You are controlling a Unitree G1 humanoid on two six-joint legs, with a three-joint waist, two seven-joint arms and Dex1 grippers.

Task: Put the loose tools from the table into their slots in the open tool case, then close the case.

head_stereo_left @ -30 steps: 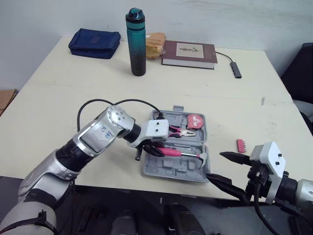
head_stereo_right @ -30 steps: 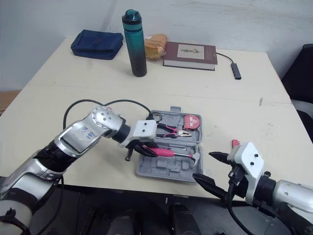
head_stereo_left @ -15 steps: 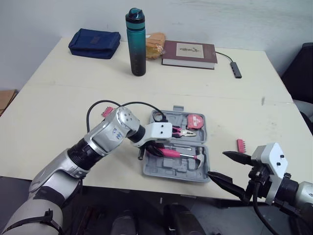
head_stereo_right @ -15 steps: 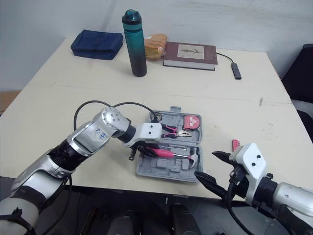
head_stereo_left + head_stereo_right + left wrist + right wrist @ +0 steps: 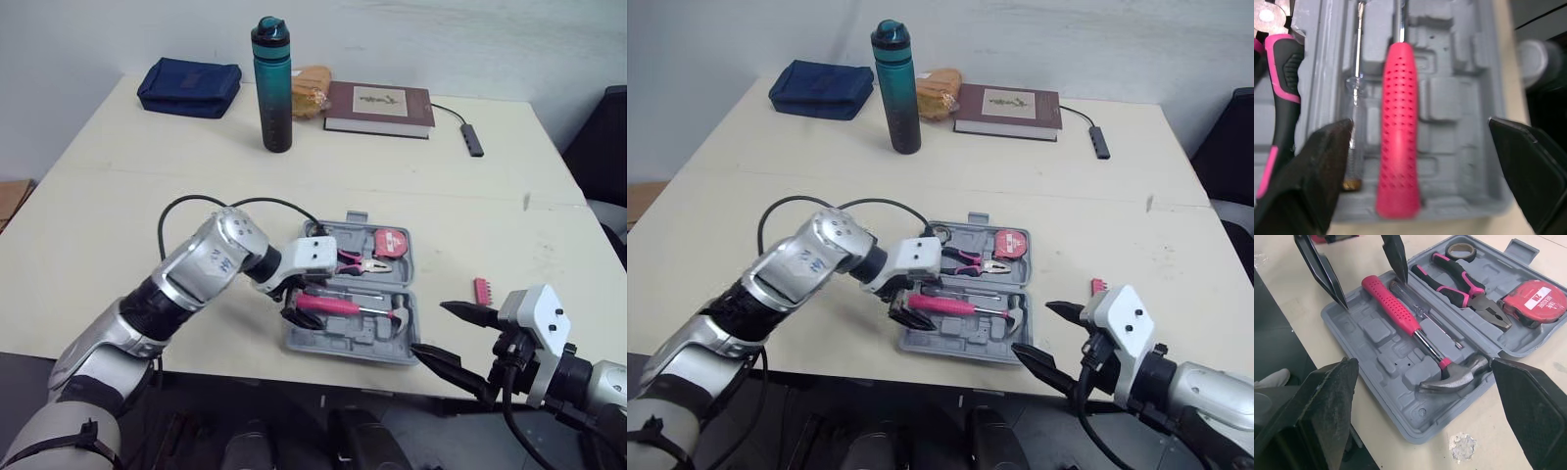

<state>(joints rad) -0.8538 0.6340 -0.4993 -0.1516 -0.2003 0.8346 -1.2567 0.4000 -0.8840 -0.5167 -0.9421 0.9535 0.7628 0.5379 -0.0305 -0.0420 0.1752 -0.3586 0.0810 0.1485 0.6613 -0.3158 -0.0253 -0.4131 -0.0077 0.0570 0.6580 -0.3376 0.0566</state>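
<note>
Eased left gripper (image 5: 294, 313) back to hammer (image 5: 338, 305) handle end, jaws apart astride it, apparently releasing it into its slot | kept tool case (image 5: 343, 341) open at table (image 5: 147, 196) near edge for loading | held right gripper (image 5: 428, 328) spread wide beside case | left red bit strip (image 5: 482, 291) loose, likely next pickup

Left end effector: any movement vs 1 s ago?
Yes. The left end effector has backed slightly toward the tool case's left edge. Its open jaws now straddle the butt end of the hammer, uncovering more of the pink handle.
</note>
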